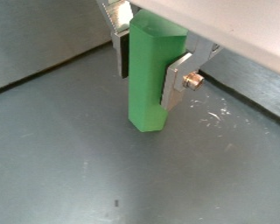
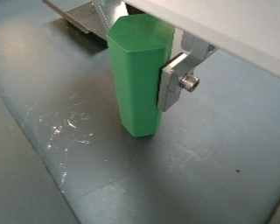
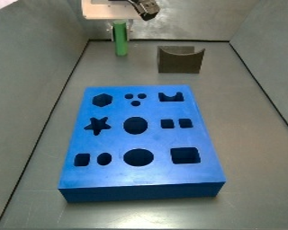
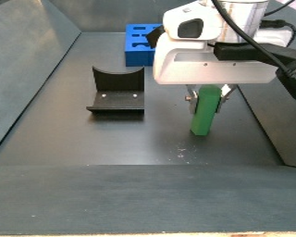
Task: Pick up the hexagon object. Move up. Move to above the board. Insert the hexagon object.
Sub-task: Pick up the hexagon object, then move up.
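So your gripper point(image 2: 140, 54) is clamped on the hexagon object point(image 2: 137, 80) right now, silver plates pressed flat against opposite sides near its top end. In both wrist views its lower end looks like it's still on the dark floor point(image 1: 73, 166), though I can't swear there's no daylight under it. In a side view the hexagon object point(image 3: 120, 37) sits near the far edge of the table, well apart from the board point(image 3: 140, 135), with the fixture point(image 3: 179, 59) off to one side.

Handling-wise, I'd guess it's light and stiff, plastic-looking, smooth faces, so probably a bit slippery. You're holding it high up, which leaves plenty of length free for going into the hexagon hole point(image 3: 101, 98), but a long piece held by one end can pivot in the pads. Flat faces against flat plates should help. I'd move gently and watch for tilt.
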Controlling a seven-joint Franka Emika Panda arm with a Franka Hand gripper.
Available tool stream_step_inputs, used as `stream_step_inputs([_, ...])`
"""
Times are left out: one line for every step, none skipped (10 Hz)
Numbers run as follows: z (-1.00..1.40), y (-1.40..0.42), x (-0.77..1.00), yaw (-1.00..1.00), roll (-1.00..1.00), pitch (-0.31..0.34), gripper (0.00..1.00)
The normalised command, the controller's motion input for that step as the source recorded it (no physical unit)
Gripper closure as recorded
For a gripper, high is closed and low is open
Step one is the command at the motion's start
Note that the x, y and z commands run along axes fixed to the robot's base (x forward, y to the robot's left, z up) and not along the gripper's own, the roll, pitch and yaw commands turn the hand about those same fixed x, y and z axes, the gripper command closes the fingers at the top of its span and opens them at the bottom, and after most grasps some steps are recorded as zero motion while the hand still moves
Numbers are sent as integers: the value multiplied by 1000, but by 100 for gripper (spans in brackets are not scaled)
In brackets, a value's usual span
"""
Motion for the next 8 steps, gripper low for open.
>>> stream_step_inputs([0, 0, 0, 0, 0, 0, 100])
stream_step_inputs([0, 0, 0, 0, 0, 0, 100])
stream_step_inputs([0, 0, 0, 0, 0, 0, 100])
stream_step_inputs([0, 0, 0, 0, 0, 0, 100])
stream_step_inputs([386, 0, 0, 0, 0, 0, 100])
stream_step_inputs([380, -26, -9, 30, -4, 1, 100])
stream_step_inputs([275, -29, -48, 30, 5, 22, 100])
stream_step_inputs([199, -24, -53, 24, 18, 26, 100])
